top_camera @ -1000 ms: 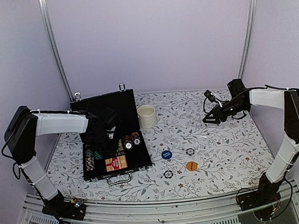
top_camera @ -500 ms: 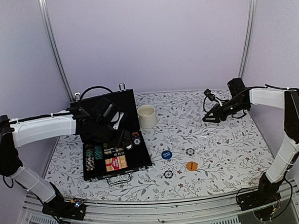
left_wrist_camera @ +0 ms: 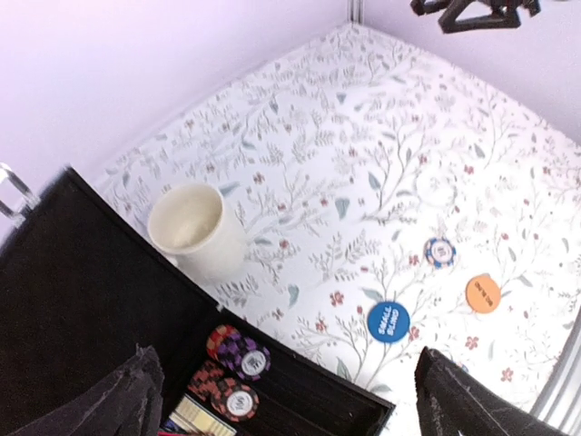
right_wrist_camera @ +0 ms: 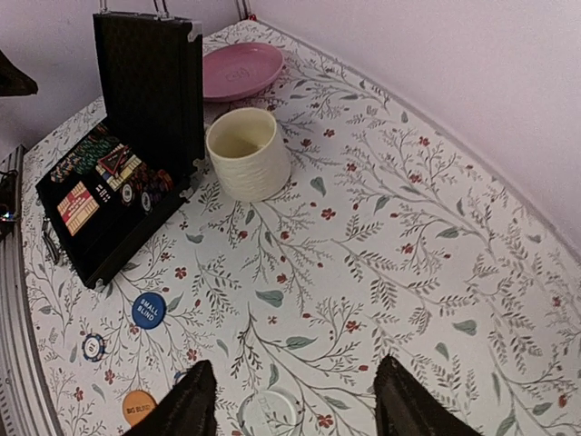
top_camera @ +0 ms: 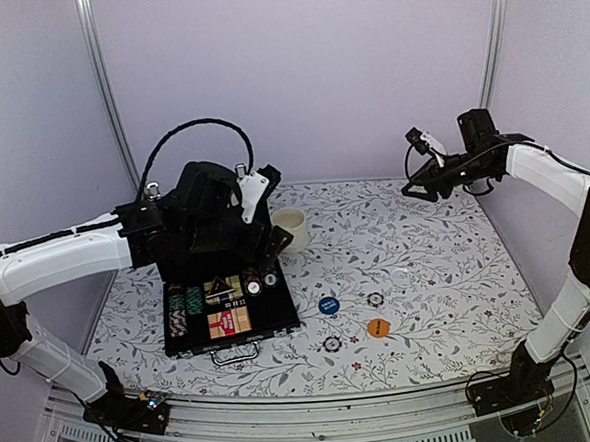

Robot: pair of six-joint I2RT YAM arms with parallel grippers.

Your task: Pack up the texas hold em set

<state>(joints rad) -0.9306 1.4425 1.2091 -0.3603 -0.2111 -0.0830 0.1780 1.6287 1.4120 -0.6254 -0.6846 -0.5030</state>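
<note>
The black case (top_camera: pixel 280 318) of the texas hold em set lies open at the left, with striped chips (left_wrist_camera: pixel 238 351), a red deck (top_camera: pixel 229 322) and dice in its tray. My left gripper (left_wrist_camera: pixel 286 365) hovers high above the tray's right end, open and holding nothing. On the table lie a blue round button (top_camera: pixel 328 305), an orange one (top_camera: pixel 379 327), a clear one (right_wrist_camera: pixel 270 411) and two loose chips (top_camera: pixel 376 298) (top_camera: pixel 332 344). High at the back right, my right gripper (top_camera: pixel 413 188) is open over bare table.
A cream mug (top_camera: pixel 290 229) stands just right of the case's upright lid (right_wrist_camera: pixel 145 77). Behind the lid lies a pink plate (right_wrist_camera: pixel 241 70). The table's front rail (top_camera: pixel 317 420) runs along the near edge.
My left gripper has opened and risen out of the case, with the arm swinging up and right. The right arm has lifted up and back, and its jaws have widened.
</note>
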